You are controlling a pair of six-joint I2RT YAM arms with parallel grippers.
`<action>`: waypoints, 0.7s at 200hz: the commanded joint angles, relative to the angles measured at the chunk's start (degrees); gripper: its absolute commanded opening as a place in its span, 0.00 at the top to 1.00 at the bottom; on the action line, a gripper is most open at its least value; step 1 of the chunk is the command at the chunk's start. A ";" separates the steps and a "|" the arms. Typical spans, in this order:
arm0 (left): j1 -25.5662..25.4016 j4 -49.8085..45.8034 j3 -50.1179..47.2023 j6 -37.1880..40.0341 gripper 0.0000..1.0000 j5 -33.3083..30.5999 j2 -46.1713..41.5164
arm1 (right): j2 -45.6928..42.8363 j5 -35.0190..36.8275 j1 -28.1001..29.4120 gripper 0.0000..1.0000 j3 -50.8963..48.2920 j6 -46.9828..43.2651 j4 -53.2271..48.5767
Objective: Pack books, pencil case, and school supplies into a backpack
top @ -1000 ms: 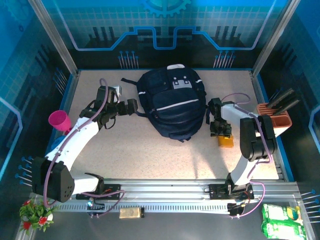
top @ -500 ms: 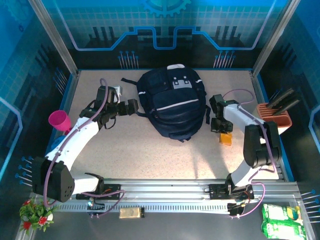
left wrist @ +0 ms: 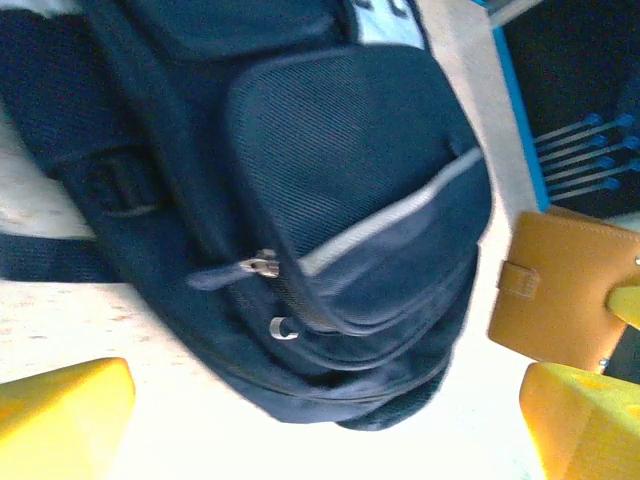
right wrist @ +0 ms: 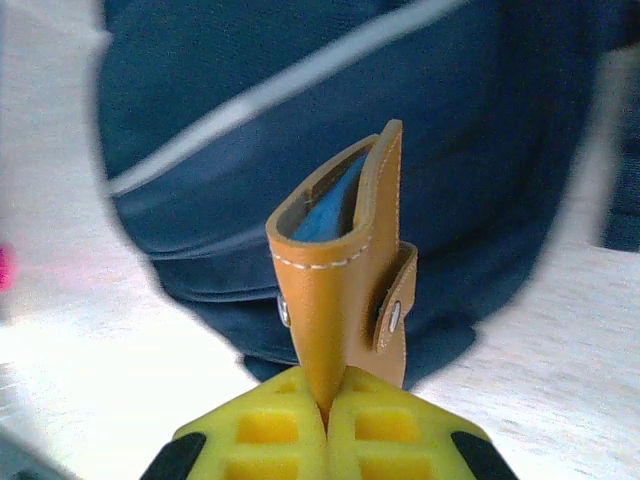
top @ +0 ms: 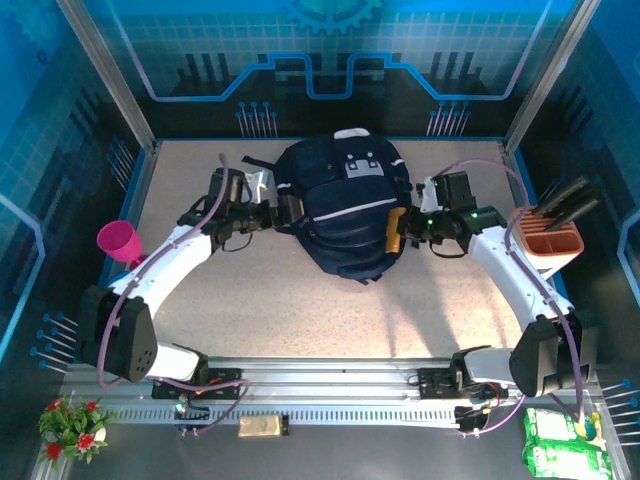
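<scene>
School supplies come first at the right gripper [right wrist: 325, 405]: its yellow fingers [right wrist: 270, 435] are closed tight on the lower edge of a flat orange-yellow leather piece [right wrist: 345, 270], which stands upright out of the jaws with its white stitching and two metal snaps facing the wrist camera. A small blue piece [right wrist: 322, 208] sits tucked inside the folded top of that leather piece. Directly behind it lies the dark navy backpack [top: 340, 215], the held piece hanging just beside its right flank, level with the pale stripe across the front pocket; whether the two touch cannot be told. From above, the right arm reaches in from the right side of the table [top: 300, 310], its wrist near a beige holder [top: 552, 232] with black handles at the table's right edge. The left gripper [top: 288, 211] is spread wide with nothing between its fingers, pointed at the backpack's left side near a zipper pull. A magenta cup [top: 119, 240] stands at the far left edge.
</scene>
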 commanded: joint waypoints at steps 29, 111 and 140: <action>-8.40 5.56 4.93 -5.31 0.06 3.75 8.48 | 3.27 -18.67 2.87 0.93 -4.57 12.00 24.48; -15.53 2.96 11.72 -5.33 0.50 -0.95 18.64 | 12.74 -15.11 3.87 0.77 -2.80 9.77 22.21; -16.22 2.70 13.57 -5.20 0.61 -0.44 20.94 | 13.00 -14.91 3.88 0.66 -3.43 9.55 22.60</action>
